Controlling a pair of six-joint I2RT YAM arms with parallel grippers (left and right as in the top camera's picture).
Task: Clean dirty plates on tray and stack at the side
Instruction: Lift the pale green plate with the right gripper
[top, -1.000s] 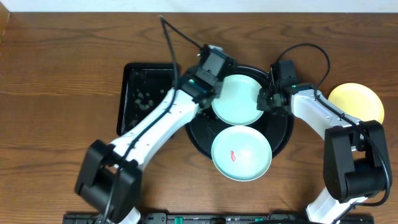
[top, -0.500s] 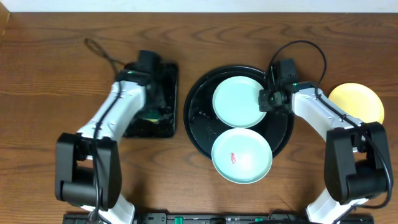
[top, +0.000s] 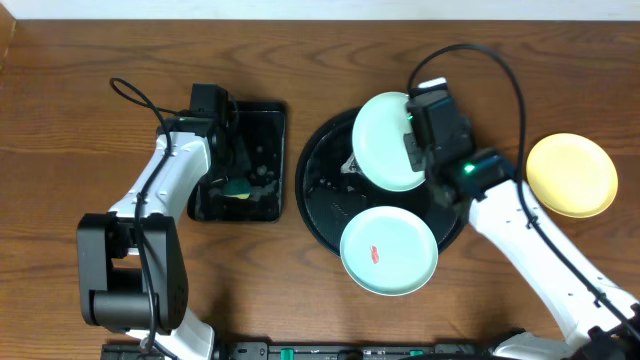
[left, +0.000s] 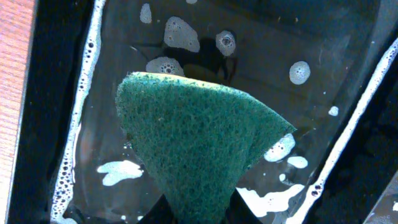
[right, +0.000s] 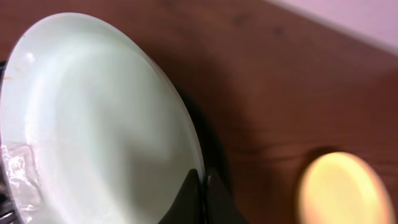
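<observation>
My right gripper (top: 412, 150) is shut on the rim of a mint-blue plate (top: 385, 140) and holds it tilted above the back of the round black tray (top: 322, 190). In the right wrist view the plate (right: 93, 124) is pinched at its edge by the fingers (right: 202, 186). A second mint-blue plate (top: 388, 248) with a small red smear lies at the tray's front. The pale yellow plate (top: 571, 175) lies on the table at the right; it also shows blurred in the right wrist view (right: 339, 190). My left gripper (left: 202, 214) is shut on a green sponge (left: 199, 137) over soapy water.
A smaller rectangular black tray (top: 262, 195) holding soapy water stands left of the round tray, with my left arm over it. Its rim shows in the left wrist view (left: 53, 93). Cables arc over the table behind both arms.
My left arm swung from the round tray to the rectangular tray with the sponge. My right gripper lifted and tilted the back mint-blue plate off the round tray.
</observation>
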